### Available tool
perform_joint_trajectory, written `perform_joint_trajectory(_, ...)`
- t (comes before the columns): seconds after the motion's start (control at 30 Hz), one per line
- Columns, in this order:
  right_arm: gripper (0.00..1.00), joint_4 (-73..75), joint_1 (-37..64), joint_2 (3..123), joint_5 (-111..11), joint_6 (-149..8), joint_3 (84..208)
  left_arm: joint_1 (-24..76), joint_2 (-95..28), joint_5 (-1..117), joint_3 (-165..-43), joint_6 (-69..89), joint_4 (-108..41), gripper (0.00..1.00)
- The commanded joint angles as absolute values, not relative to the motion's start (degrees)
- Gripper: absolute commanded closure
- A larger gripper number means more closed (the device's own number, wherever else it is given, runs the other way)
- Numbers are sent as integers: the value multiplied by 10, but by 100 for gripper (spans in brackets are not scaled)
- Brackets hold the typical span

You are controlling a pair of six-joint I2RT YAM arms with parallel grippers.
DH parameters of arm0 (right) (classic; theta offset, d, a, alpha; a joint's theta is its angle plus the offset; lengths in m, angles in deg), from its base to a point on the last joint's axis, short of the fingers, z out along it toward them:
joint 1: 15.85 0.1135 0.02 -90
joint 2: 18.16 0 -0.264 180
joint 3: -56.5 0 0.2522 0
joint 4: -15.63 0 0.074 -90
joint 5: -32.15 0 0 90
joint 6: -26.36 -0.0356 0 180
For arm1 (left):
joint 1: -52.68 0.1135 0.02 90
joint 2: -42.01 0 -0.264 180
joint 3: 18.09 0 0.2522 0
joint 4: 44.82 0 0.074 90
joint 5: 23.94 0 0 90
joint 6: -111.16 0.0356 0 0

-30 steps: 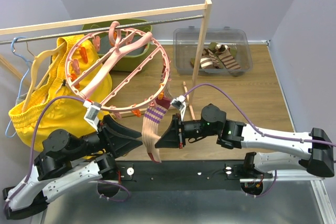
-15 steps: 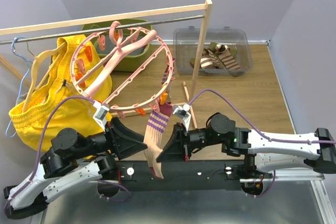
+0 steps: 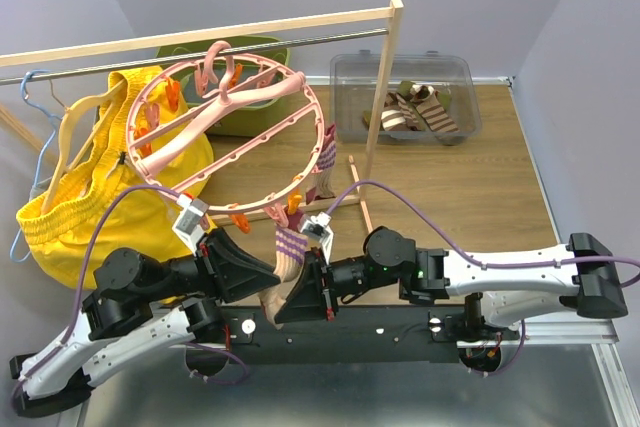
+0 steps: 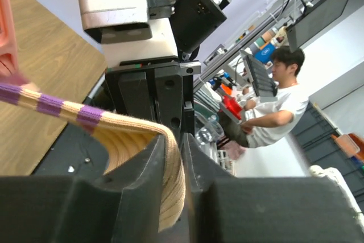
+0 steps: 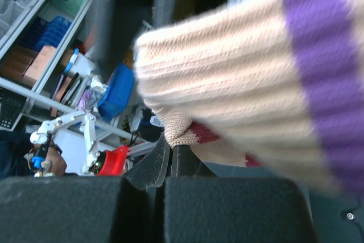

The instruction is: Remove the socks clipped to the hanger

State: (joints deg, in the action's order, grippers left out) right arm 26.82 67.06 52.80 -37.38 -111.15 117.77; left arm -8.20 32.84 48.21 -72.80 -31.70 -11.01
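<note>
The pink ring hanger (image 3: 230, 132) hangs tilted from the metal rod. A pinkish-beige sock with purple stripes (image 3: 288, 247) hangs from an orange clip on its near rim. My left gripper (image 3: 270, 269) is closing on the sock's middle; the left wrist view shows the fabric (image 4: 131, 135) squeezed between my left gripper's (image 4: 182, 152) jaws. My right gripper (image 3: 281, 309) is shut at the sock's toe end. In the right wrist view its (image 5: 170, 146) closed tips pinch a fold of the sock (image 5: 239, 83). Another purple-striped sock (image 3: 325, 155) hangs at the ring's right side.
Yellow shorts (image 3: 110, 182) and a light-blue wire hanger (image 3: 35, 112) hang at the left. A clear bin (image 3: 350, 97) at the back holds striped and olive socks (image 3: 415, 109). A green bin (image 3: 255, 112) sits behind the ring. A wooden post (image 3: 385, 77) stands mid-table.
Both grippers have moved toward the near edge, the right one also leftward, drawing the sock down. The ring has turned a little with the pull.
</note>
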Motion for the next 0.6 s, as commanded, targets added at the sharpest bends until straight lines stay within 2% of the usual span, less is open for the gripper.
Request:
perform_joint_trajectory(0.0, 99, 231, 676, 499, -426, -1096, 1199, -83, 309, 473, -725, -317, -143, 85)
perform_joint_trajectory(0.13, 99, 216, 676, 486, -418, -1084, 1211, -83, 309, 494, -732, -321, -123, 90)
perform_joint_trajectory(0.2, 99, 189, 676, 493, -414, -1074, 1226, -83, 309, 513, -739, -322, -114, 100)
perform_joint_trajectory(0.27, 90, 151, 676, 500, -419, -1059, 1246, -83, 309, 537, -749, -320, -101, 100)
perform_joint_trajectory(0.3, 83, 104, 676, 505, -430, -1056, 1263, -83, 309, 542, -760, -318, -87, 100)
perform_joint_trajectory(0.33, 72, 77, 676, 505, -461, -1052, 1273, -82, 308, 549, -766, -317, -78, 100)
perform_joint_trajectory(0.5, 64, -51, 676, 467, -562, -1041, 1276, -83, 315, 576, -788, -323, -31, 100)
perform_joint_trajectory(0.57, 52, -56, 676, 425, -612, -1035, 1252, -83, 328, 580, -787, -333, -27, 100)
